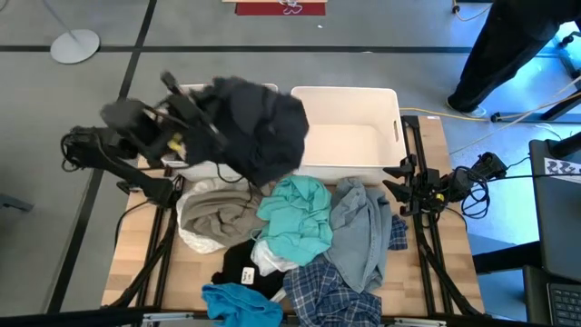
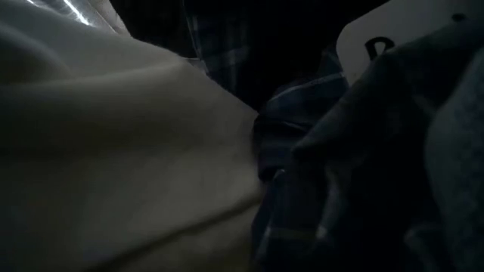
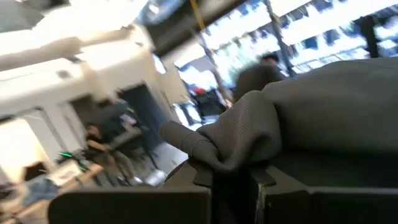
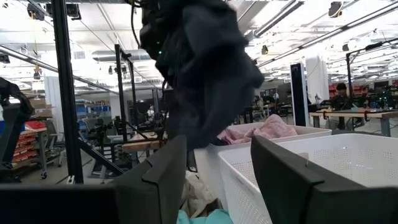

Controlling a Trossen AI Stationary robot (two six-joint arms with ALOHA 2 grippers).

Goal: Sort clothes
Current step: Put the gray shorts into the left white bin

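My left gripper (image 1: 193,113) is raised over the left white bin (image 1: 195,168) and is shut on a dark navy garment (image 1: 259,127), which hangs in a bundle above that bin. In the right wrist view the garment (image 4: 205,74) hangs over a bin with a pink garment (image 4: 264,129) inside. The remaining clothes lie heaped on the table: beige (image 1: 213,213), teal (image 1: 295,218), faded denim (image 1: 363,227), blue plaid (image 1: 331,291), black (image 1: 238,263) and bright blue (image 1: 236,304). My right gripper (image 4: 217,180) waits open at the table's right edge. My left gripper pinches a bunched fold of the dark garment (image 3: 230,146) between its two fingers (image 3: 202,180); how many layers, I cannot tell. The fingers lie about level, pointing toward the table's right. The garment hangs below them, lifted clear of the pile.
The right white bin (image 1: 349,136) stands beside the left one at the table's far side. In the low view, beige cloth (image 2: 113,151) and plaid cloth (image 2: 302,189) block the lens. A person (image 1: 508,50) stands beyond the far right corner.
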